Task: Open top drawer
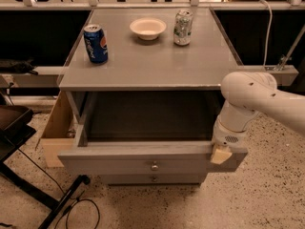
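The top drawer (pixel 119 160) is a wide grey drawer with a small round metal knob (pixel 154 166) at the centre of its flat front. It stands pulled out from the grey cabinet (pixel 152 70), and its deep box shows dark inside. My gripper (pixel 220 154) hangs from the white arm (pixel 248 99) at the right end of the drawer front, up against its top edge. Only its beige tip shows. It is well to the right of the knob.
A blue soda can (pixel 96 43), a white bowl (pixel 147 28) and a silver-green can (pixel 182 27) stand on the cabinet top. A lower drawer knob (pixel 153 179) shows below. A wooden box (pixel 56 132) sits at the left, with a black stand and cables (pixel 62 199) on the floor.
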Motion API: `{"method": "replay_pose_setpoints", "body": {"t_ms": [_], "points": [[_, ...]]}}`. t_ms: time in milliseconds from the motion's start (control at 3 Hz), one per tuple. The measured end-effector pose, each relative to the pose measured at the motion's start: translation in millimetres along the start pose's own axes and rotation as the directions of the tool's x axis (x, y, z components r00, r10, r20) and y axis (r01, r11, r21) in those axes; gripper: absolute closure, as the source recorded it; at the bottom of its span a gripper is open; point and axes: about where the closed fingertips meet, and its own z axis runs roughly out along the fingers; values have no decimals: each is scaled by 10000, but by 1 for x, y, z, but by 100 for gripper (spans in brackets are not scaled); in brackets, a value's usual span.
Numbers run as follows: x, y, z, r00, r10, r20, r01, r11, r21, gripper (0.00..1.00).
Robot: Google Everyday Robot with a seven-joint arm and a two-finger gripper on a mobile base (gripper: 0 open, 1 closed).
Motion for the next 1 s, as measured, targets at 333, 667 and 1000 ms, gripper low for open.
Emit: {"method": "replay_pose_setpoints", "body": {"t_ms": [333,667,1000], "points": [[0,-2,-2,10000,-1,0,1,10000,-4,92],[12,24,-3,10000,-81,-28,80,9993,-374,100],[24,47,-2,9999,22,99,-15,9975,-705,100]]}}
